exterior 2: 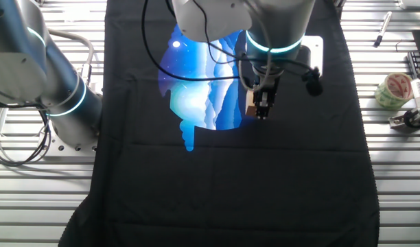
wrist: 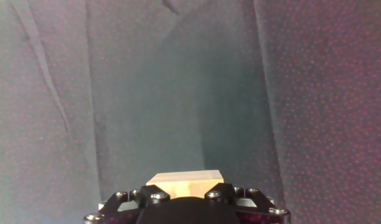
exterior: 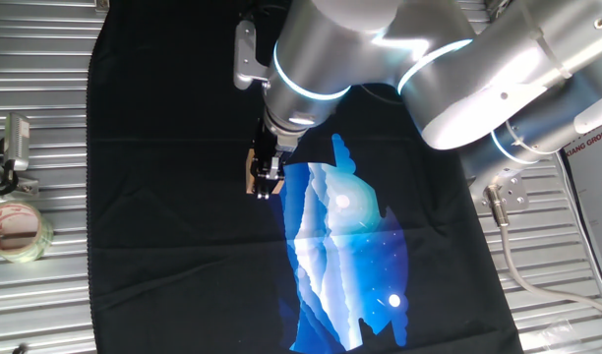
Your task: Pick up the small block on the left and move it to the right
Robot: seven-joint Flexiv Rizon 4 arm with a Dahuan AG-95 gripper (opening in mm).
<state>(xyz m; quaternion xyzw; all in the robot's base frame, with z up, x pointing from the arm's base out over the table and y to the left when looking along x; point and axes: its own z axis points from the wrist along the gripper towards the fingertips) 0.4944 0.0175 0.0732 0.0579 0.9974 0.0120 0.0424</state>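
Observation:
The small block [wrist: 184, 182] is a light tan wooden cube held between my black fingers at the bottom of the hand view. In one fixed view my gripper [exterior: 266, 183] is shut on the block [exterior: 251, 175], just left of the blue print on the black cloth. In the other fixed view the gripper [exterior 2: 262, 110] holds the block [exterior 2: 252, 110] at the right edge of the blue print. The block's lower part is hidden by the fingers. Whether it touches the cloth I cannot tell.
A black cloth [exterior: 163, 226] with a blue print [exterior: 345, 246] covers the slatted metal table. A roll of clear tape [exterior: 16, 229] and a clamp [exterior: 14, 147] lie at the left edge; both show at the right in the other fixed view [exterior 2: 392, 89].

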